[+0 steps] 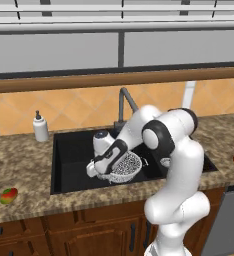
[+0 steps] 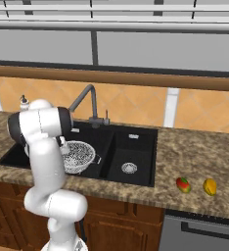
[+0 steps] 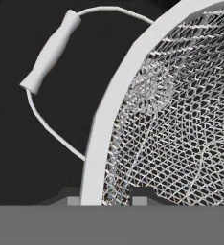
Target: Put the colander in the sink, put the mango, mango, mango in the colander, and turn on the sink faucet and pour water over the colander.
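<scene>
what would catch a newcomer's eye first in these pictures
The white robot arm bending down into the big left basin of the black sink, its gripper shut on the rim of a metal colander. Then the bright mangos on the counter: two right of the sink, one left.

Fine silvery wire mesh on the colander [image 3: 181, 119], smooth pale rim. The sink [image 1: 71, 160] looks matt black. Speckled brown stone worktop [image 1: 19, 165], wooden cabinet fronts [image 1: 89, 235] below, dark metal faucet [image 2: 87, 100].
</scene>
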